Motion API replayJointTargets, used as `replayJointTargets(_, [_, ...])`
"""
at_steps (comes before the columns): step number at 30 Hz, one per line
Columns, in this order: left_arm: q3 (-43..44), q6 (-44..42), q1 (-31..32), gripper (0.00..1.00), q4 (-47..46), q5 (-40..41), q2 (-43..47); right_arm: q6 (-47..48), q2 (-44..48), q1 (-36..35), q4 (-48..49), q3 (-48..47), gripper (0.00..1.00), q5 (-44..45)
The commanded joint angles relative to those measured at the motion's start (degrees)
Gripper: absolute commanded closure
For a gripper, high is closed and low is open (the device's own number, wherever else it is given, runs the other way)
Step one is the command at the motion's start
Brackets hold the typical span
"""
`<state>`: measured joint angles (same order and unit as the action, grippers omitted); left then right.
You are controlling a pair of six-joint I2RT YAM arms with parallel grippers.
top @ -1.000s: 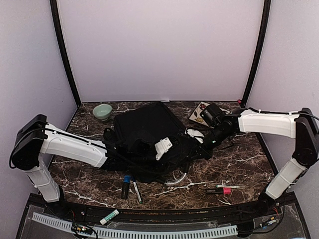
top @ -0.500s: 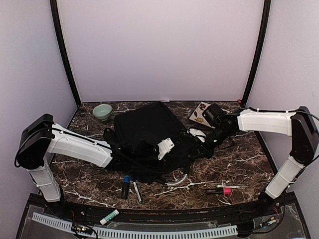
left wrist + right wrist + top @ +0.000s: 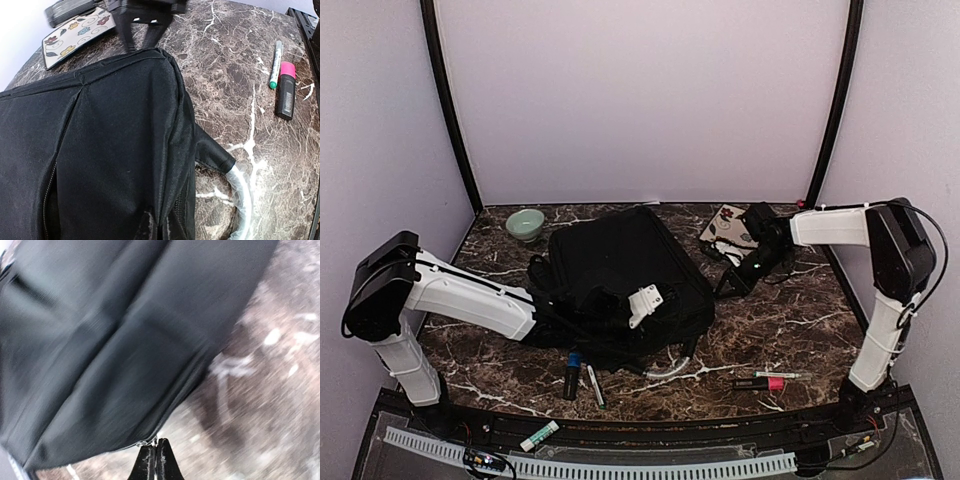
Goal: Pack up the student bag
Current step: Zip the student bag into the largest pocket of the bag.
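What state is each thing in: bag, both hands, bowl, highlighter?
student bag, lying flat; whether zipped is unclear.
left hand, shut on the student bag's fabric.
right hand, shut beside the student bag's edge, by the zip.
bowl, upright.
pink highlighter, lying flat, capped.

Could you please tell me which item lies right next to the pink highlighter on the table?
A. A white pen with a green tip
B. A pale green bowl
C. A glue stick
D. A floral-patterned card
A: the left wrist view shows the white pen with a green tip lying just beside the pink highlighter, roughly parallel to it, with nothing else close by.
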<state>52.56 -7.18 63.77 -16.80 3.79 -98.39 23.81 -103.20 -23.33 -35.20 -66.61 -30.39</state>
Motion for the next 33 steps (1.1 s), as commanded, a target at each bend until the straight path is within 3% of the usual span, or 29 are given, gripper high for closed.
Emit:
replayJointTargets(1, [0.0, -2.3, 1.2, 1.0, 1.4, -2.8, 1.2, -3.5, -5.3, 2.1, 5.7, -6.0, 1.0, 5.1])
replayJointTargets(8, [0.8, -4.2, 1.5, 1.0, 0.8, -0.8, -0.5, -7.4, -9.3, 3.0, 9.3, -9.8, 1.0, 5.8])
replayJointTargets(17, [2.4, -10.6, 1.3, 1.0, -2.8, 8.0, -5.1, -10.0, -8.3, 6.5, 12.1, -7.9, 1.0, 6.6])
replayJointTargets(28, [8.1, -10.8, -1.1, 1.0, -3.8, 5.8, -10.1, -11.0, -6.0, 8.1, 12.3, -7.6, 0.97, 2.9])
replayJointTargets(29, [8.4, -10.5, -1.2, 0.97, -2.7, 5.4, -9.8, -10.6, -5.2, 8.2, 11.8, -7.4, 0.94, 2.8])
replayJointTargets(33, [8.3, -7.0, -0.9, 0.67, 1.5, 2.4, -6.0, -7.7, -1.7, 9.0, 7.5, -6.8, 0.74, 3.6])
